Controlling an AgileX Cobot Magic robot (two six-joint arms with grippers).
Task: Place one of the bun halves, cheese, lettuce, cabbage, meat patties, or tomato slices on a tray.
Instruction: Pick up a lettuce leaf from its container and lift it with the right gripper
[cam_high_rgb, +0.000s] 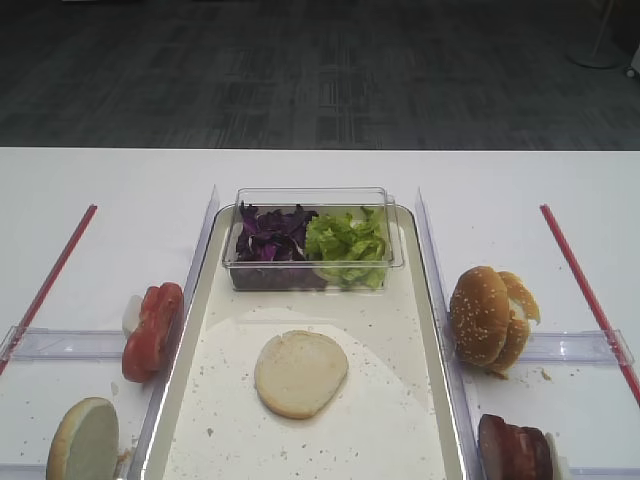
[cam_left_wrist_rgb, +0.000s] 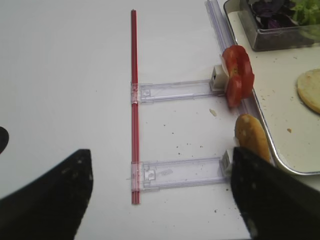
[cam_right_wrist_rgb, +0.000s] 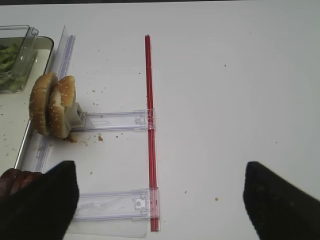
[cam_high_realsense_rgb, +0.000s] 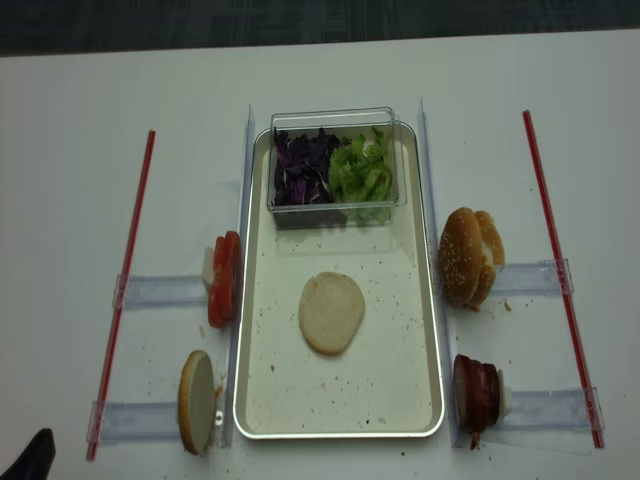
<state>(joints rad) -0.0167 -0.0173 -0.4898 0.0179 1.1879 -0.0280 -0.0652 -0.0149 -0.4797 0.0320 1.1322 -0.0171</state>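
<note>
One bun half (cam_high_rgb: 300, 373) lies cut face up on the metal tray (cam_high_realsense_rgb: 338, 432). Purple cabbage (cam_high_rgb: 270, 235) and green lettuce (cam_high_rgb: 348, 243) fill a clear tub at the tray's far end. Left of the tray stand tomato slices (cam_left_wrist_rgb: 237, 75) and another bun half (cam_left_wrist_rgb: 251, 135). Right of it stand bun halves (cam_right_wrist_rgb: 52, 105) and meat patties (cam_right_wrist_rgb: 15, 180). No cheese is in view. My left gripper (cam_left_wrist_rgb: 162, 160) hangs open over the table left of the tray. My right gripper (cam_right_wrist_rgb: 159, 172) hangs open over the table right of it. Both are empty.
Clear plastic holders (cam_right_wrist_rgb: 115, 120) carry the food on both sides of the tray. A red strip (cam_right_wrist_rgb: 149, 125) crosses their outer ends on the right, and another red strip (cam_left_wrist_rgb: 133, 100) on the left. Crumbs speckle the tray floor and the white table.
</note>
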